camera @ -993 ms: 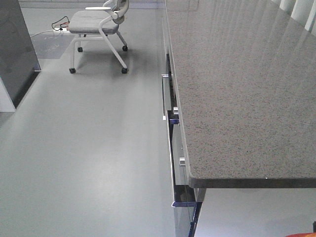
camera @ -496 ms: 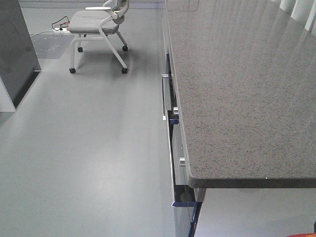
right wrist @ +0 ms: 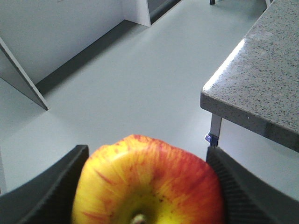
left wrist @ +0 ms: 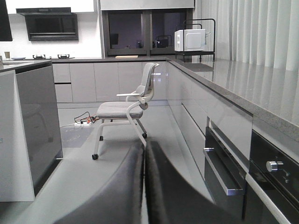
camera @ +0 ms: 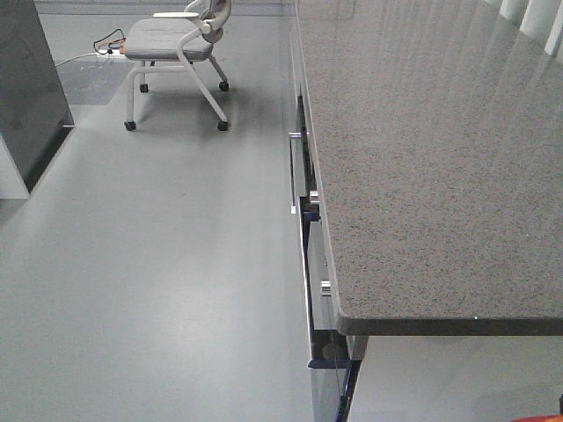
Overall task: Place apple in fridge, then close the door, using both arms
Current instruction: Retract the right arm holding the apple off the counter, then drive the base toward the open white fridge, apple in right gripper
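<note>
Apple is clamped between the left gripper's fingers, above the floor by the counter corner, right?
Wrong arm: the right wrist view shows the apple clamped between the right gripper's fingers, above the floor by the counter corner.

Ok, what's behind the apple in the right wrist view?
Behind the apple, clamped in the right gripper, lies grey floor, with a speckled countertop corner to the right and white panels upper left. The apple hides whatever is straight past its lower half.

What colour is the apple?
The apple is red with yellow streaks, seen best in the right wrist view.
</note>
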Tool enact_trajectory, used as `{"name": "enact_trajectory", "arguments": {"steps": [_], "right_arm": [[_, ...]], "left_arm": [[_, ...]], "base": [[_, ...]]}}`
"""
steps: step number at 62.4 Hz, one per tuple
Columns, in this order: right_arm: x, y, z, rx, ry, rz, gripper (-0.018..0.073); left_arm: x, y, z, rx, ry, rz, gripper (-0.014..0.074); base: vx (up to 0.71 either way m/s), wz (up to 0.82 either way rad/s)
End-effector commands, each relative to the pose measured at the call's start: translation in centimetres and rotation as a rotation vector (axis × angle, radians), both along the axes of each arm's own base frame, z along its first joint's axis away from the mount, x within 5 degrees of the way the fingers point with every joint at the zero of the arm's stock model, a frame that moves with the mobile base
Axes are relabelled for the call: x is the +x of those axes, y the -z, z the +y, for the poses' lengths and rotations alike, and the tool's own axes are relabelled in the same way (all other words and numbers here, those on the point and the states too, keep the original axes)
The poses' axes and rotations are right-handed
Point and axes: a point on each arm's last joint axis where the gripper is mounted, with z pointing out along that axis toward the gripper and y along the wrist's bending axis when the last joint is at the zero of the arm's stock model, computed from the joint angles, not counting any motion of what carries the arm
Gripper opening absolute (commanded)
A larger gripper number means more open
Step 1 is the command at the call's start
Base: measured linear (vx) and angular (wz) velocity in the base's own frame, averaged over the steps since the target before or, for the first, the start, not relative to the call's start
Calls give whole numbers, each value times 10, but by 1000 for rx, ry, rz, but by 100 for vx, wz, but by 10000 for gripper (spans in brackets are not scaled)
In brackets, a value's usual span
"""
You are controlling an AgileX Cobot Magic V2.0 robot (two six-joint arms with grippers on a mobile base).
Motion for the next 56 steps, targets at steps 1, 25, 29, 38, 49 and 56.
{"name": "enact_trajectory", "arguments": {"steps": [1, 25, 29, 38, 49, 56], "right_arm": [[3, -13, 1, 56, 11, -67, 393], [3, -13, 1, 55, 10, -65, 393], [3, -13, 1, 55, 10, -65, 393], [3, -13, 1, 54, 9, -66, 393], [3, -13, 1, 54, 9, -66, 393], [3, -13, 1, 54, 9, -66, 393]], "left_arm": [[-1, 0, 0, -19, 3, -70, -6], [-1, 0, 0, -19, 3, -70, -6], [-1, 0, 0, -19, 3, -70, -6], [-1, 0, 0, -19, 3, -70, -6], [-1, 0, 0, -19, 3, -70, -6], [-1, 0, 0, -19, 3, -70, -6]], "base": [[0, 3], [0, 13], [-2, 24], [-2, 33], [-1, 43], [-1, 52]]}}
